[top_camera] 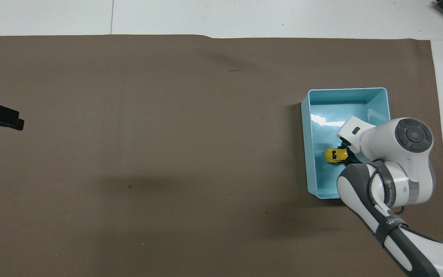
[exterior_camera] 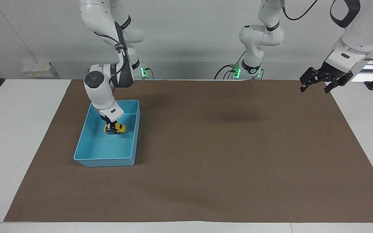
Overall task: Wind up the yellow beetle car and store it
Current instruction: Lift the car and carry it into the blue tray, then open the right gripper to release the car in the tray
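The worktop (exterior_camera: 21, 136) is white, with a large brown mat (exterior_camera: 225, 155) of matte, paper-like sheet spread over most of it; the mat's edge farthest from the robots shows a slight kink in the overhead view. On the mat, toward the right arm's end of the worktop, stands a light blue bin (exterior_camera: 91, 160): a rectangular open tray of smooth plastic with rounded corners, thin walls and a glossy floor that catches a bright reflection.

The right gripper (exterior_camera: 109, 127) reaches down inside the bin, its black fingers closed on the rear of the yellow beetle car (exterior_camera: 116, 128). The car is a small, rounded, glossy toy with dark windows, and it sits low in the bin, at or just above the floor; whether its wheels touch cannot be told. It lies in the half of the bin nearer to the robots. In the overhead view the right arm's white wrist and grey-banded link cover part of the bin and hide most of the gripper, so only the car (top_camera: 335, 155) and bits of the black fingers show beside them.

The left gripper (exterior_camera: 323, 80) waits in the air over the mat's edge at the left arm's end of the worktop, its black fingers spread apart and holding nothing.
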Available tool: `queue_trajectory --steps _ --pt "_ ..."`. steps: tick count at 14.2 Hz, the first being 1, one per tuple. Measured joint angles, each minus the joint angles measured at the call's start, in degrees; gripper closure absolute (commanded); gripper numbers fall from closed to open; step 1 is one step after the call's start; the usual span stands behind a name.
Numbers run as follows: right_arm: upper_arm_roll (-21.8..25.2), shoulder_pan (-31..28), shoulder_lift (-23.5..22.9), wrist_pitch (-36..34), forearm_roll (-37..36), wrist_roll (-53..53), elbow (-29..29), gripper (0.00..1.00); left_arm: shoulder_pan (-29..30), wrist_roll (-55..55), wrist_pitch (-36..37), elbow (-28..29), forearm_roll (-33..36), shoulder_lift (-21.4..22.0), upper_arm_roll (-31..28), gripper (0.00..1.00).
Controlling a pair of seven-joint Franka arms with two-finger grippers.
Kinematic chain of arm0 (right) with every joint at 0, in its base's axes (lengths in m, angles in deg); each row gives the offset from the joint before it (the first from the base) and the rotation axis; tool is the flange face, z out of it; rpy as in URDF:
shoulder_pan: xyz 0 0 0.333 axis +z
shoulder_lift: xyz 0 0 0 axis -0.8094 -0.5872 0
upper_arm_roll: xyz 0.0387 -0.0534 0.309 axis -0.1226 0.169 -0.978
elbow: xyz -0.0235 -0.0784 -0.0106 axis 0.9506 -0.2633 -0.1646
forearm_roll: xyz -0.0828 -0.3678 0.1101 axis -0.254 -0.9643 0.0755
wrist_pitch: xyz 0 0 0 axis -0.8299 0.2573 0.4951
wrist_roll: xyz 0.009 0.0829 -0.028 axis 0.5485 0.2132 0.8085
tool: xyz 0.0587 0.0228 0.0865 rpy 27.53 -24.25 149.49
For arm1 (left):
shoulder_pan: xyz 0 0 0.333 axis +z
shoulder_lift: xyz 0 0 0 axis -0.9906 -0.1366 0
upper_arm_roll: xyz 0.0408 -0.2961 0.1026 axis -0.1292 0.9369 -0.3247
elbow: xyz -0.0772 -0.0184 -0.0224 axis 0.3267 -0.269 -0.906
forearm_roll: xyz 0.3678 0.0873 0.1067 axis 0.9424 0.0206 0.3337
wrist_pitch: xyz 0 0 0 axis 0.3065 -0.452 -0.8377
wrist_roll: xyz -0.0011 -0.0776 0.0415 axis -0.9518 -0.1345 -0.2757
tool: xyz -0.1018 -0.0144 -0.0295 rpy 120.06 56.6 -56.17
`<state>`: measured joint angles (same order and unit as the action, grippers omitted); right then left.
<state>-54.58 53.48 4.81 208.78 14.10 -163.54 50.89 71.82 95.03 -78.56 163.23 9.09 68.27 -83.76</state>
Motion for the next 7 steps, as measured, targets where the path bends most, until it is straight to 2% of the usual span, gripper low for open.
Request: queue_trajectory --steps 1,2,7 --pt "0.0 0.0 -0.33 0.34 -0.01 0.0 0.0 0.33 0.0 0.0 0.0 0.0 0.0 0.0 0.0 0.0" --pt "0.0 0.0 -0.49 0.47 -0.01 0.0 0.0 0.0 0.0 0.0 0.0 0.0 0.0 0.0 0.0 0.0" --pt "-0.17 0.05 -0.56 -0.92 0.01 -0.05 -2.35 0.0 0.0 0.0 0.0 0.0 0.0 0.0 0.0 0.0"
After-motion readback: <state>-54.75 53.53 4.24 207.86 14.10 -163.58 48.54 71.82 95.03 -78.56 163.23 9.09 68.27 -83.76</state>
